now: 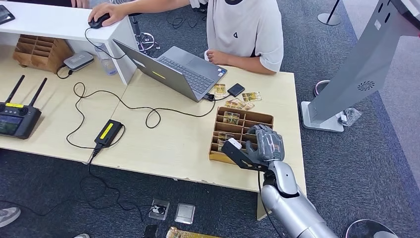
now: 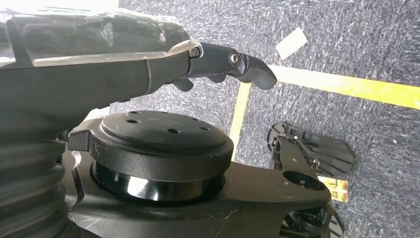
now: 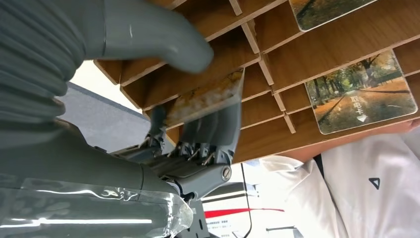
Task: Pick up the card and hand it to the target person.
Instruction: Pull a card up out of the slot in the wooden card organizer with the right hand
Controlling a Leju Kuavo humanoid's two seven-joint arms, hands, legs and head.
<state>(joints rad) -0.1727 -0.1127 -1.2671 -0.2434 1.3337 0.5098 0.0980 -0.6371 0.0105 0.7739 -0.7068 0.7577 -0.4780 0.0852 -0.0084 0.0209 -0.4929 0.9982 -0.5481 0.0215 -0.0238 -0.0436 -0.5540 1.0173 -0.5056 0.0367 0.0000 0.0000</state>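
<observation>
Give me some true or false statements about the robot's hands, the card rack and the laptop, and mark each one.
1. The right hand pinches a card at the wooden rack. True.
2. The laptop is closed. False: it is open.
3. Some cards lie loose on the table beside the rack. True.
4. The left hand holds a card. False: it holds nothing, over the floor.
5. The person in the white shirt is taking the card. False: one hand rests on a mouse.
</observation>
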